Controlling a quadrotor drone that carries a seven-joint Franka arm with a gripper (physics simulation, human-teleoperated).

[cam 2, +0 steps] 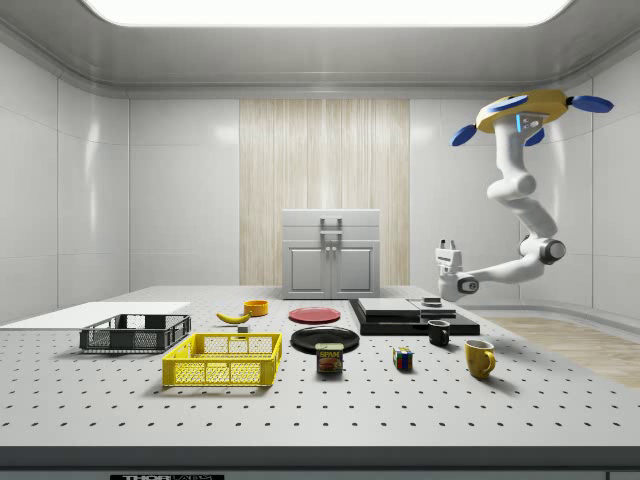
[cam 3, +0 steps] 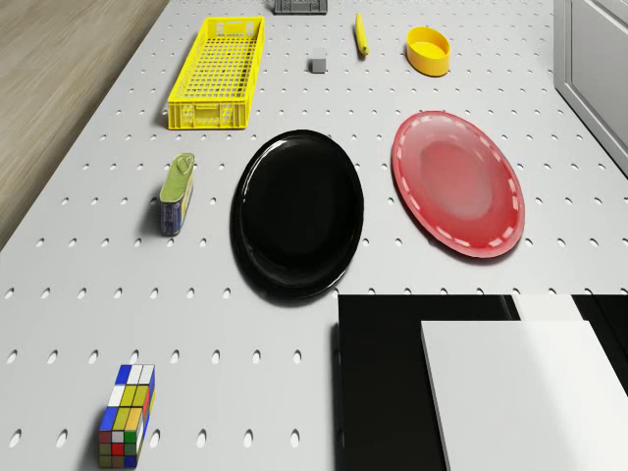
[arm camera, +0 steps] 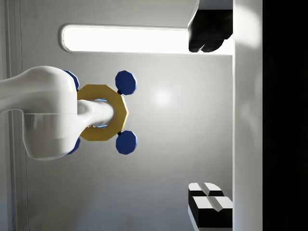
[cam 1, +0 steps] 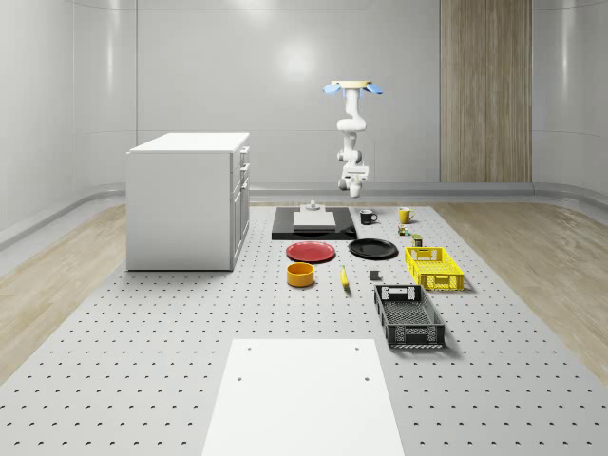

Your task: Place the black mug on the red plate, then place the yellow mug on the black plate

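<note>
The black mug (cam 1: pixel 368 217) (cam 2: pixel 439 332) stands upright on the table beside the black slab (cam 1: pixel 313 228). The yellow mug (cam 1: pixel 404 215) (cam 2: pixel 479 357) stands near it, further to the whole-scene view's right. In front of them lie the red plate (cam 1: pixel 311 251) (cam 3: pixel 457 183) and the black plate (cam 1: pixel 372 249) (cam 3: pixel 297 211), side by side and bare. The drone (cam 1: pixel 354 87) (cam 2: pixel 525 110) hovers high over the table's far end. My gripper (cam 2: pixel 446 246) (arm camera: pixel 210 118) hangs well above the black mug, turned up toward the ceiling, open and holding nothing.
A yellow crate (cam 1: pixel 434 267), a black crate (cam 1: pixel 408 316), an orange bowl (cam 1: pixel 300 275) and a banana (cam 1: pixel 344 276) lie nearer the front. A can (cam 3: pixel 177 191) and a Rubik's cube (cam 3: pixel 126 428) sit by the black plate. The white cabinet (cam 1: pixel 188 199) stands at the whole-scene view's left.
</note>
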